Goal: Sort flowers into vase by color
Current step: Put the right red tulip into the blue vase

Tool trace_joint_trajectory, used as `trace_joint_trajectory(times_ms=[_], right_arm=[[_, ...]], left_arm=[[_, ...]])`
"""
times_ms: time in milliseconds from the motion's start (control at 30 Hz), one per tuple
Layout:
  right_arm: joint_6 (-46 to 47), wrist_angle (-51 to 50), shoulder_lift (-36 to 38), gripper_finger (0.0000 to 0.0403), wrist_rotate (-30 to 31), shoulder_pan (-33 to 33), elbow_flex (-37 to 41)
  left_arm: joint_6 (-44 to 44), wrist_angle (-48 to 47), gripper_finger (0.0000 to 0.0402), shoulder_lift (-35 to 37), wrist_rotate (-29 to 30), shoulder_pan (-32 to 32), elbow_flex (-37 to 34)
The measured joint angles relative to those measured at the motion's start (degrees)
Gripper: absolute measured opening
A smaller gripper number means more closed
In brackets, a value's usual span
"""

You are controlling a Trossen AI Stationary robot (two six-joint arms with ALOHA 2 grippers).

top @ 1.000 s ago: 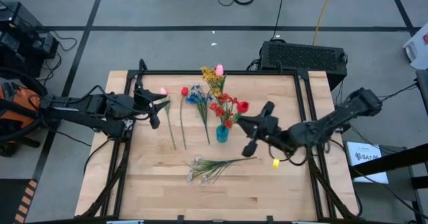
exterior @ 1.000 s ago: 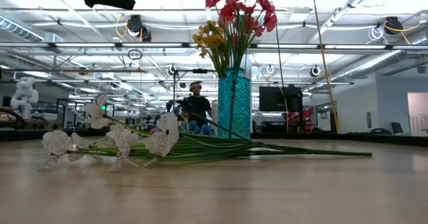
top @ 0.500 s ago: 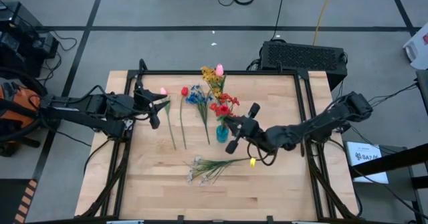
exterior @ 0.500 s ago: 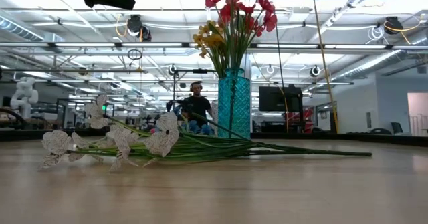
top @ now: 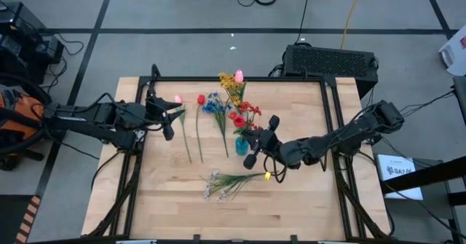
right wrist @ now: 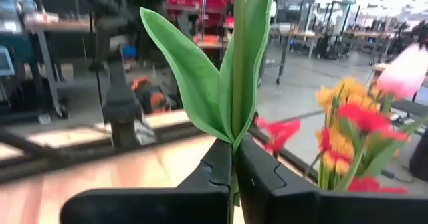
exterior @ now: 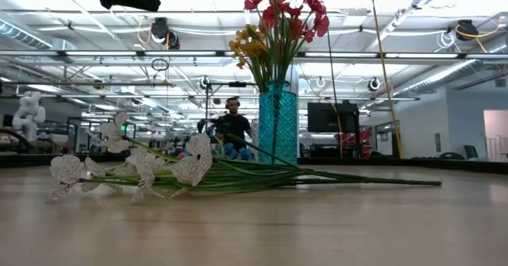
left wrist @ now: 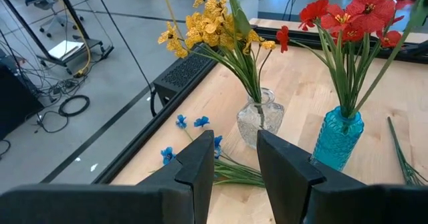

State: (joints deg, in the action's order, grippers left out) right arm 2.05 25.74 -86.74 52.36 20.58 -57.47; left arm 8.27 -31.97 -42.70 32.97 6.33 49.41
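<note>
Right gripper [top: 250, 146], arm stretched high over the table, hangs just beside the blue vase [top: 241, 145], its fingers [right wrist: 257, 174] clamped on a green stem [right wrist: 238, 63]. Left gripper [top: 171, 120], fingers [left wrist: 200, 160] apart, waits well left of the vase. White spray [top: 231, 182] lies in front of the vase.

my worktop [top: 306, 207] is pale, smooth wood inside a black metal frame [top: 331, 127]. my jaws are matt black plastic. the blue vase [left wrist: 338, 136] is glossy textured glass; the clear vase [left wrist: 259, 120] glass too.
</note>
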Motion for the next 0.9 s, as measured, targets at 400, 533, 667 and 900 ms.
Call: trace_joint_trajectory(times_ms=[400, 533, 667, 900], right_arm=[[15.96, -16.03, -2.07, 0.0006, -4.06, -2.42, 0.02], [16.8, -16.71, -2.73, 0.0006, -4.8, -2.88, 0.04], [15.09, -16.9, -2.91, 0.0006, -4.76, -2.89, 0.04], [14.83, -17.57, -2.91, 0.0006, -4.71, -2.69, 0.04]], left_arm=[[-0.04, 0.0, 0.0122, 0.02, 0.0, 0.0, 0.0], [-0.02, 0.0, 0.0122, 0.02, -0.01, 0.0, 0.0], [0.0, 0.0, 0.0122, 0.02, 0.0, 0.0, 0.0], [-0.07, -0.02, 0.0122, 0.02, -0.02, 0.0, 0.0]])
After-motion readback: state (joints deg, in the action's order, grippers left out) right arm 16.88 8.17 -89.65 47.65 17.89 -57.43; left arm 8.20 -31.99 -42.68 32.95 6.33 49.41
